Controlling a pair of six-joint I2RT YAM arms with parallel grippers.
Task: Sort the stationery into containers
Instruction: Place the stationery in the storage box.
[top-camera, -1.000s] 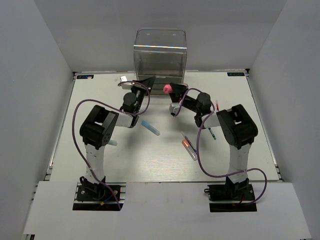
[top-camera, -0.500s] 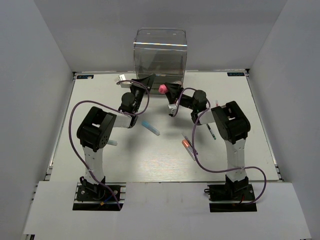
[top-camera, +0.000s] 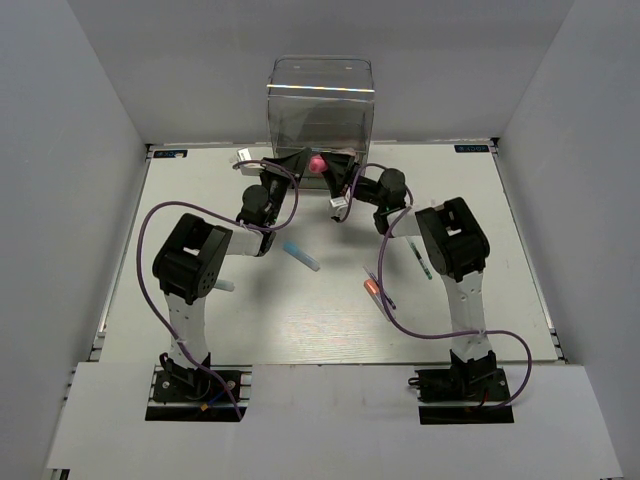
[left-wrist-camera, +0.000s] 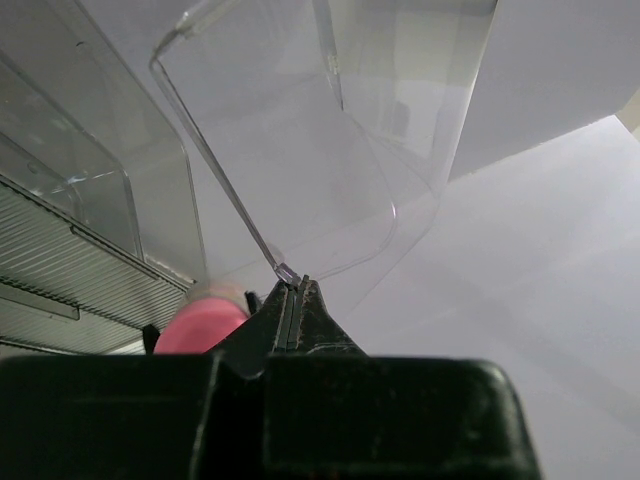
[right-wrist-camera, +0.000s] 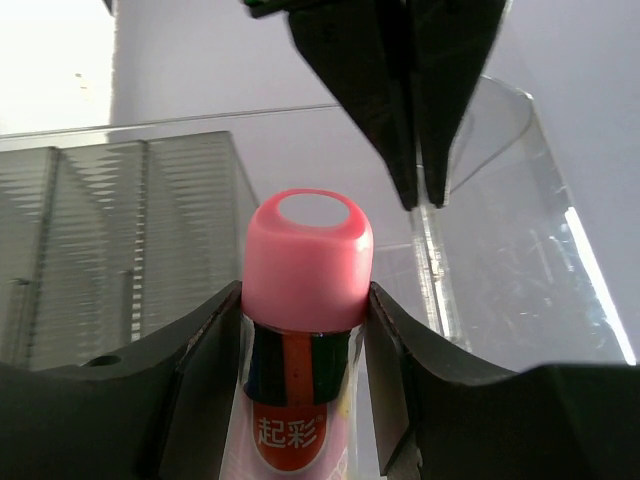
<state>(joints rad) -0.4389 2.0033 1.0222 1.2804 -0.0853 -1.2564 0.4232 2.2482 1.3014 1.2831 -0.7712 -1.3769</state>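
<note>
Two arms: both are working at the foot of the clear box (top-camera: 320, 100) at the far side of the table (top-camera: 200, 330)
Right pincer (right-wrist-camera: 305, 400): its fingers are clamping the pink tube (right-wrist-camera: 308, 260) across the round body, one on each side, just below the cap
Tube position: it is hanging in that grip right at the box front, cap pointing toward the left pincer, beside the clear drawer (right-wrist-camera: 520, 260)
Left pincer (left-wrist-camera: 292, 300): its tips are pressing together, seemingly nipping the drawer's thin rim
Handling: the tube is looking light, stiff and smooth-sided, so it is likely to slip or roll; taking it mid-body across the width is suiting it best
Drawer: the thin plastic is probably flexing easily, so a gentle pull is making sense
Waiting: a blue-capped marker (top-camera: 301, 256), an orange-tipped pen (top-camera: 378, 297) and a dark pen (top-camera: 423, 262) are lying on the table, well apart from the box
</note>
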